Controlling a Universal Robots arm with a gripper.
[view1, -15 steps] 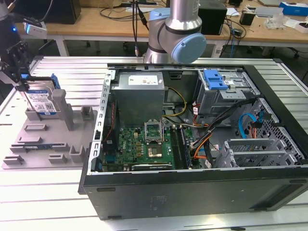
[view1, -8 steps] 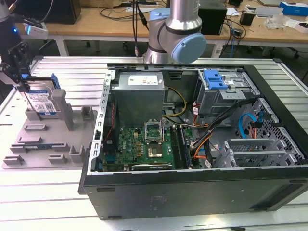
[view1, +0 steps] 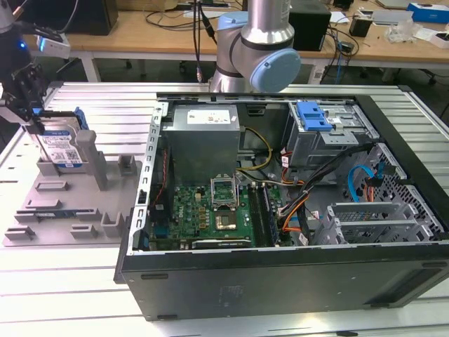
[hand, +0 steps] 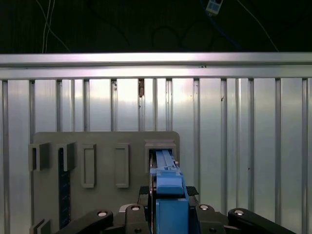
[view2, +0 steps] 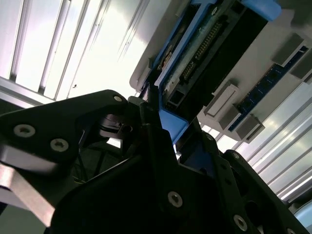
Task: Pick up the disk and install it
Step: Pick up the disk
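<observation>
Disk (view1: 59, 146), a silver rectangular hard drive in a bright blue plastic carrier, stands upright in a slot of the grey plastic fixture tray (view1: 63, 210), top edge offered to the black gripper (view1: 31, 121) clamped narrowly on it.

The disk (view1: 59, 146), a silver hard drive with a white-and-blue label, framed by a bright blue carrier bracket (view1: 79, 121), is standing upright on edge in the grey fixture tray (view1: 70, 205), at the exterior view's left.

The disk (hand: 165, 168), seemingly in end effector (hand: 168, 192)
</observation>
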